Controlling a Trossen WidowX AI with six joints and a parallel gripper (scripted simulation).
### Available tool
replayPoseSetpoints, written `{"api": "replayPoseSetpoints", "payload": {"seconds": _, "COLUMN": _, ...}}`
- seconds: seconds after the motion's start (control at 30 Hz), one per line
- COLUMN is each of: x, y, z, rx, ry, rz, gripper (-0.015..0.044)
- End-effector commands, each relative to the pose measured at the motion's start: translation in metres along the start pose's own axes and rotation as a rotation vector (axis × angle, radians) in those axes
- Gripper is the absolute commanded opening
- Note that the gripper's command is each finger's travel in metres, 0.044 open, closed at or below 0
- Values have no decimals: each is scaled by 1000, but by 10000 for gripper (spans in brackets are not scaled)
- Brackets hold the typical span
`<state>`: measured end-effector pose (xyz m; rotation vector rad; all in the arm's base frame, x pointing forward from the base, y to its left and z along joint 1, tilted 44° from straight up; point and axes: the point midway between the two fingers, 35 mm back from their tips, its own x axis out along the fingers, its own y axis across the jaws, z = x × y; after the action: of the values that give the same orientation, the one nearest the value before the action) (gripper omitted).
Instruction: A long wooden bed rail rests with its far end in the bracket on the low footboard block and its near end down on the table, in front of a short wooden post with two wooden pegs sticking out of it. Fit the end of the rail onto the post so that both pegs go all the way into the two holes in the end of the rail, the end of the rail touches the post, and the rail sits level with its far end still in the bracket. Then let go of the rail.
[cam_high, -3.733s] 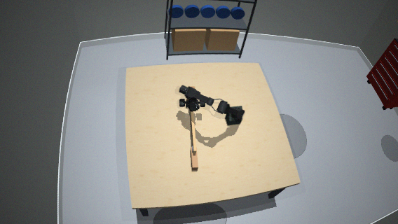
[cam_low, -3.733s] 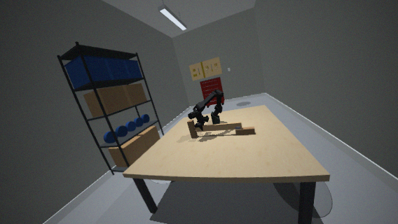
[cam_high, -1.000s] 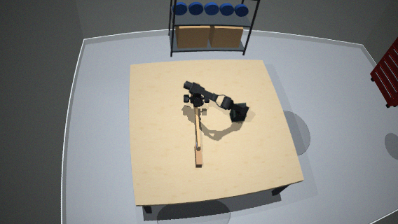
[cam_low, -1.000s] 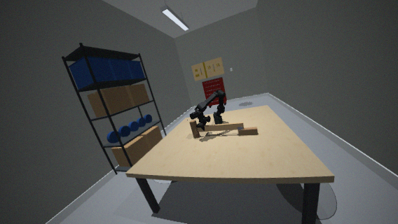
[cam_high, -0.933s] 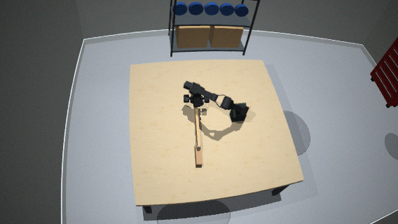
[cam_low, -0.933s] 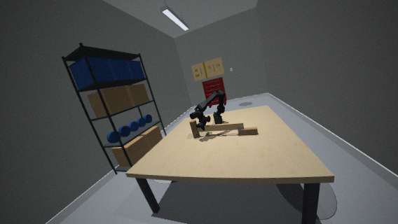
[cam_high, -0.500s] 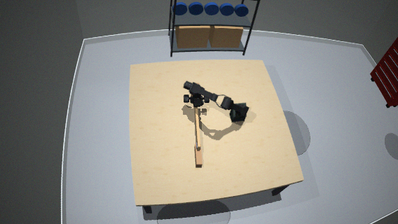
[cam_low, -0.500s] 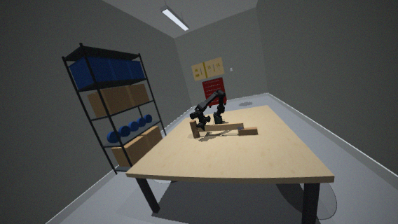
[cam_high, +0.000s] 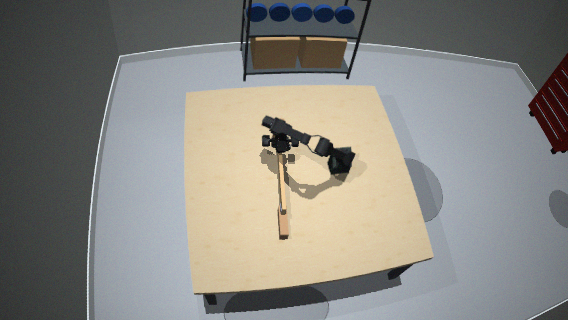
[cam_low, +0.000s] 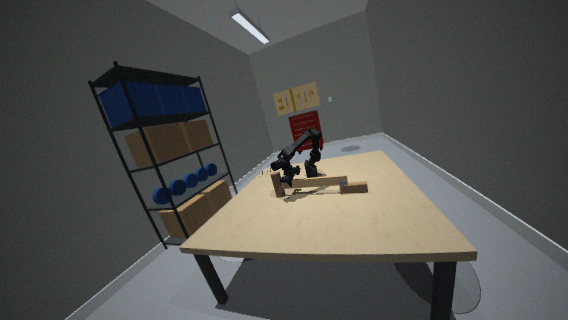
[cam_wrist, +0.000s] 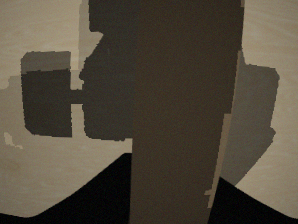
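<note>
The long wooden rail (cam_high: 282, 185) (cam_low: 320, 182) (cam_wrist: 180, 100) runs from my gripper to the low footboard block (cam_high: 283, 229) (cam_low: 356, 188), with its far end at the dark bracket (cam_low: 343, 187). My gripper (cam_high: 281, 153) (cam_low: 287, 183) (cam_wrist: 155, 164) is shut on the rail close to its near end. That end is held above the table, and the rail looks about level. The upright post (cam_low: 277, 184) stands right beside the gripper in the exterior view. The fingers hide the rail's end, the pegs and the holes, so I cannot tell whether the end touches the post.
The arm's base (cam_high: 341, 161) (cam_low: 311, 171) stands on the wooden table (cam_high: 230, 240) (cam_low: 320, 230) to one side of the rail. A shelf rack (cam_high: 305, 73) with boxes and blue round containers stands beyond the table. A red cabinet (cam_high: 552, 110) (cam_low: 306, 125) is farther off.
</note>
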<state>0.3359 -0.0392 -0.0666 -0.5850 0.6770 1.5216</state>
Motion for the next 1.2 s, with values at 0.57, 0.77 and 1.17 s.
{"api": "replayPoseSetpoints", "payload": {"seconds": 0.57, "x": -5, "y": -1, "z": -6, "rx": -2, "ry": 7, "rz": -10, "gripper": 0}}
{"api": "replayPoseSetpoints", "payload": {"seconds": 0.77, "x": -6, "y": -1, "z": -5, "rx": -2, "ry": 7, "rz": -10, "gripper": 0}}
{"api": "replayPoseSetpoints", "payload": {"seconds": 1.17, "x": -6, "y": -1, "z": -7, "rx": -2, "ry": 7, "rz": -10, "gripper": 0}}
